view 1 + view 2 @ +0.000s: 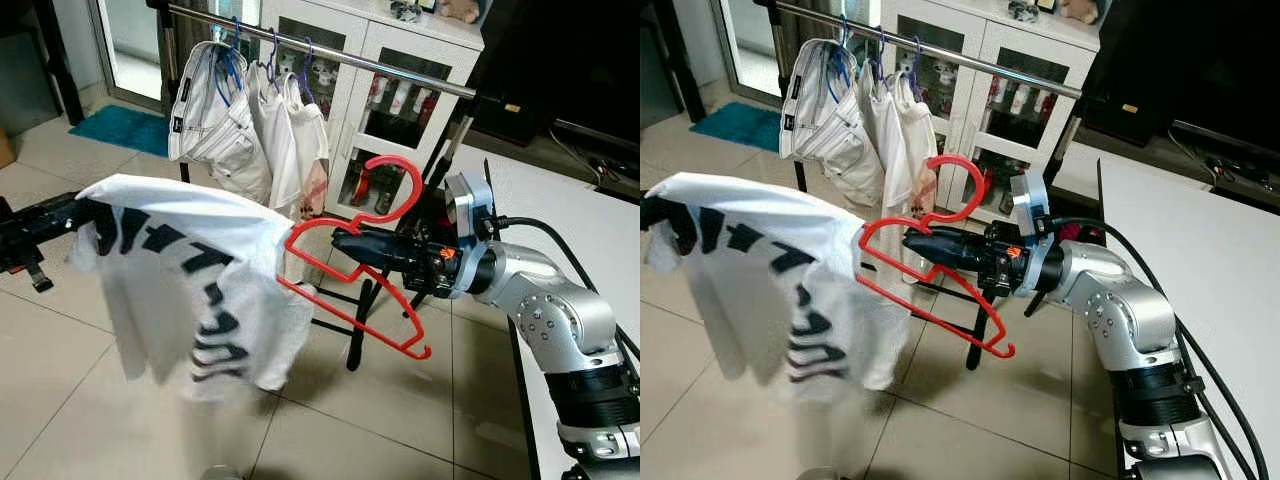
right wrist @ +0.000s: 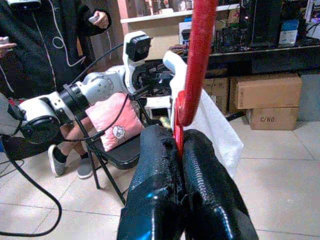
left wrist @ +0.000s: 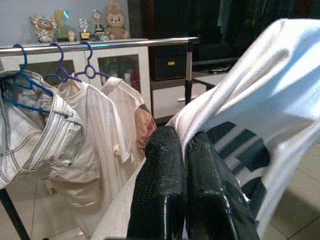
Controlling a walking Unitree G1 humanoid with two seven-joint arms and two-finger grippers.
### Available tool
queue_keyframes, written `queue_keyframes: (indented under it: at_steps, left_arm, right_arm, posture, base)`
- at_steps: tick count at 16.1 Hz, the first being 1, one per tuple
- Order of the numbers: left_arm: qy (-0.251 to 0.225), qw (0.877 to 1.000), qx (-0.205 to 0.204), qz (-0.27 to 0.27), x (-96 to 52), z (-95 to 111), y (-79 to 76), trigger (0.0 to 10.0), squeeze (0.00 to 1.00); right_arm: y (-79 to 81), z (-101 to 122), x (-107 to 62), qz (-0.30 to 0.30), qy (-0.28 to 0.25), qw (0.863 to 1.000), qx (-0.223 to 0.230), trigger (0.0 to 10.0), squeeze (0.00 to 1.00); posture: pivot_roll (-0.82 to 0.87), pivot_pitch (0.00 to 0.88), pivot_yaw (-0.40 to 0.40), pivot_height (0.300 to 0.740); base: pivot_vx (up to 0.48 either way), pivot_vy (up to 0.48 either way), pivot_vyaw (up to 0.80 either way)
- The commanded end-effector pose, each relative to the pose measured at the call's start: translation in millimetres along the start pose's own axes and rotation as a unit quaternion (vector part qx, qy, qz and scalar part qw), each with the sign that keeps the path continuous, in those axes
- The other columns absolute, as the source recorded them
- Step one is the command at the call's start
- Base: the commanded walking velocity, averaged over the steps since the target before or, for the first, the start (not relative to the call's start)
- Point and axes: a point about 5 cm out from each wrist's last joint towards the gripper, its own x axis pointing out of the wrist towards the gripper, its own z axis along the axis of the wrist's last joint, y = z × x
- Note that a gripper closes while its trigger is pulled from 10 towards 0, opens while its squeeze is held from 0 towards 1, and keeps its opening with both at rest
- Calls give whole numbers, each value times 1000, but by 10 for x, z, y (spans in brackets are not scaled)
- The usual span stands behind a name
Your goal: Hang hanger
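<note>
**Getting the red hanger up to the rail**

My right gripper (image 1: 345,240) is clamped tight on the red hanger (image 1: 352,268) near its neck, hook up, below the free end of the rail (image 1: 330,50). My left gripper (image 3: 185,150) pinches the white shirt (image 1: 190,270), half threaded on the hanger. I'd pull the shirt off the hanger first, then lift the hook over the rail beside the hung clothes (image 1: 250,130).
</note>
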Motion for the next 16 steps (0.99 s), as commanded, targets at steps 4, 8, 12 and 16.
queue_keyframes:
  at_steps: [4,8,12,16]
  left_arm:
    - [-8,1000,20,14,-36,120,39,0,0]
    - [-7,998,25,60,-152,103,111,0,0]
    - [-6,996,26,80,-166,81,143,0,0]
    - [20,996,24,83,-142,-41,114,3569,0]
  right_arm:
    - [-18,53,-74,-13,-19,1000,-8,10000,0]
    - [-22,49,-100,-15,-18,1000,-9,10000,0]
    - [-11,45,-114,-16,-14,1000,-8,10000,0]
    - [1,38,-113,-14,-13,1000,-6,10000,0]
  posture:
    - [76,0,-129,740]
    - [71,0,-129,740]
    - [66,0,-130,740]
    - [68,0,-136,740]
  base:
    - [0,0,0]
    - [0,0,0]
    - [0,0,0]
    - [0,0,0]
